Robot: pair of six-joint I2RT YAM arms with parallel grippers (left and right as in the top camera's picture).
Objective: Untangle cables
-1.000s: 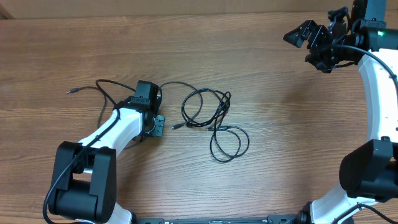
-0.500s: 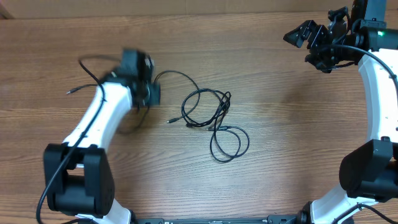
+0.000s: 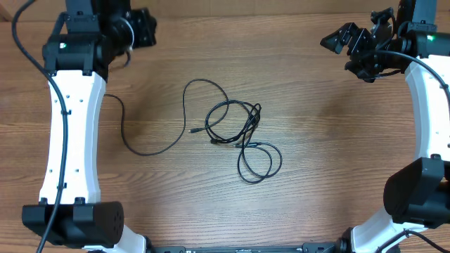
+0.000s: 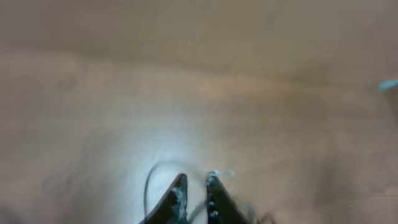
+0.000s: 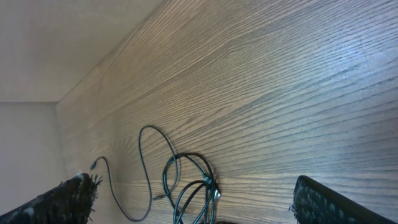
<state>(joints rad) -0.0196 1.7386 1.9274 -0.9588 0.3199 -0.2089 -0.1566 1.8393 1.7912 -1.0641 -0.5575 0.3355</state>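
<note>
The cables lie mid-table. A tangled bundle of looped black cords also shows in the right wrist view. One loose strand snakes left of it in an S, with one plug end beside the bundle. Its other end reaches the left arm's edge and shows in the right wrist view. My left gripper is high at the far left. In its blurred wrist view its jaws are nearly closed. My right gripper is at the far right, open and empty.
The wooden table fills the view. A thicker black arm cable hangs by the left arm. The right arm runs down the right side.
My left arm has risen from the table near the bundle and swung to the far left corner. The loose strand was dragged leftward and now lies in an S. The right arm has not moved.
</note>
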